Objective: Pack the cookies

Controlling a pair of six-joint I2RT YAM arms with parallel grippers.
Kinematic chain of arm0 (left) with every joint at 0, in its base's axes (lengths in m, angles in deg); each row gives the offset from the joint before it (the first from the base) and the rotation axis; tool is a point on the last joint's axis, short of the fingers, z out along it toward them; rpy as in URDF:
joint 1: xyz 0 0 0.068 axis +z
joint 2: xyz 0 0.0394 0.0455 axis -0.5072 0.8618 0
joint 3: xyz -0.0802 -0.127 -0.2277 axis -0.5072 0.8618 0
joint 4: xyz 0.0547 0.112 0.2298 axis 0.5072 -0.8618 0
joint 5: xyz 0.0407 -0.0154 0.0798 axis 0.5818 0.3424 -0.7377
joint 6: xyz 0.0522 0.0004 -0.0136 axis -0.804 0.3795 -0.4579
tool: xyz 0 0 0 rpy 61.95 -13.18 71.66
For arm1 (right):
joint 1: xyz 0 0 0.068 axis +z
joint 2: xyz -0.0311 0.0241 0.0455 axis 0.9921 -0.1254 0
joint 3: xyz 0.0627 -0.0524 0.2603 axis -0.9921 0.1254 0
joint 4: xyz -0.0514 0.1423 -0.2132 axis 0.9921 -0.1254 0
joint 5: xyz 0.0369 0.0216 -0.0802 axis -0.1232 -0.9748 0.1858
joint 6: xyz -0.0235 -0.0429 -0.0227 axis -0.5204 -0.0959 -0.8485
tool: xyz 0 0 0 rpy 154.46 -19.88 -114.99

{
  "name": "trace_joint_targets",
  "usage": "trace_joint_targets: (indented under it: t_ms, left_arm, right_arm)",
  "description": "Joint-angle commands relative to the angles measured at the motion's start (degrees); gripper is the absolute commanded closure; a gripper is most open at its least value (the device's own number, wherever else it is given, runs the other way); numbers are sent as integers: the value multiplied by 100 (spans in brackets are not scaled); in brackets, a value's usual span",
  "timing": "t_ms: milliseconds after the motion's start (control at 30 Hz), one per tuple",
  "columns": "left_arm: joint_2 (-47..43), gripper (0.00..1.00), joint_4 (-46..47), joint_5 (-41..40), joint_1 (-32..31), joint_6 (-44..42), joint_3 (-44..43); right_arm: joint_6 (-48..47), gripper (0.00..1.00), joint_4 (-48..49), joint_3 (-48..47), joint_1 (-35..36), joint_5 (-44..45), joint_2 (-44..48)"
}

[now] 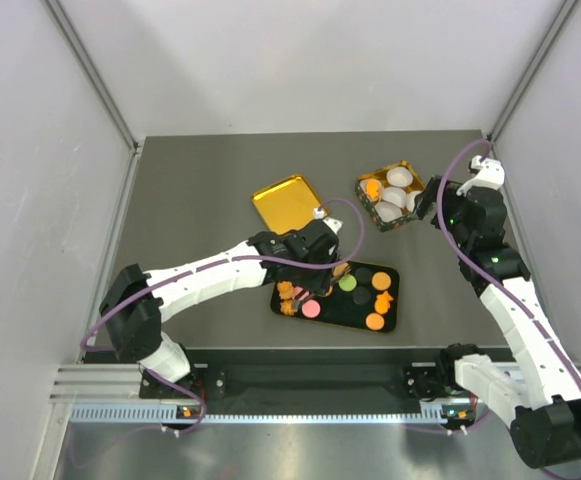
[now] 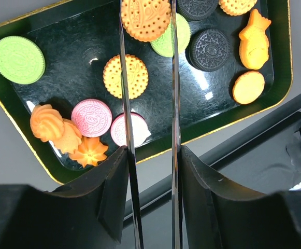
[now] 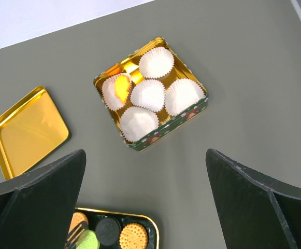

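Left gripper point(image 1: 338, 262): clenched on an orange round cookie point(image 2: 146, 19), which is pinched edge to edge between the two thin fingers, above the black tray.
Right gripper point(image 3: 145, 151): released, fingers spread wide, hanging over the counter point(image 3: 243, 78) on the right side of the tin and touching nothing.
Black tray point(image 2: 77, 57): gold-rimmed, lying flat near the front edge of the counter, under the left gripper.
Loose cookies: lying in the black tray. They include a green round point(image 2: 18, 59), an orange round point(image 2: 125, 77), a pink round point(image 2: 91, 118), an orange swirl point(image 2: 51, 124) touching an orange flower point(image 2: 89, 152), a dark sandwich round point(image 2: 209, 49) and an orange fish shape point(image 2: 254, 41). A second pink round is partly hidden behind a finger.
Tin point(image 3: 163, 127): square, green-sided, gold inside and open. It sits at the far right of the counter and holds five white paper cups point(image 3: 147, 95) packed touching.
Packed cookie point(image 3: 121, 88): one orange piece lying in the cup at the tin's left corner, as the right wrist camera sees it.
Gold lid point(image 3: 28, 129): flat on the counter, inside facing up, left of the tin and apart from it.
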Motion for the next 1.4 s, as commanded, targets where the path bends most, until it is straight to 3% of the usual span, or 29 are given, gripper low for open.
trace_joint_targets:
  t_ms: [0,333,500,933,1133,1367]
  left_arm:
    - [-351,61,-93,-98,-8,-101,-281]
    - [-632,61,-138,-98,-8,-145,-491]
    - [-466,59,353,-432,62,-417,-956]
    - [2151,60,1119,-168,651,-1059,-3759]
    - [2979,60,1145,95,862,-1147,-4332]
    - [3340,59,1119,298,924,-1165,-4508]
  right_arm:
    - [-16,0,217,-67,-73,35,53]
    - [-24,0,208,-67,-73,53,70]
    - [-16,0,208,-67,-73,88,88]
    - [-42,1,164,-102,-73,158,158]
    - [-42,0,156,-102,-73,158,140]
    - [-51,0,147,-111,-73,158,149]
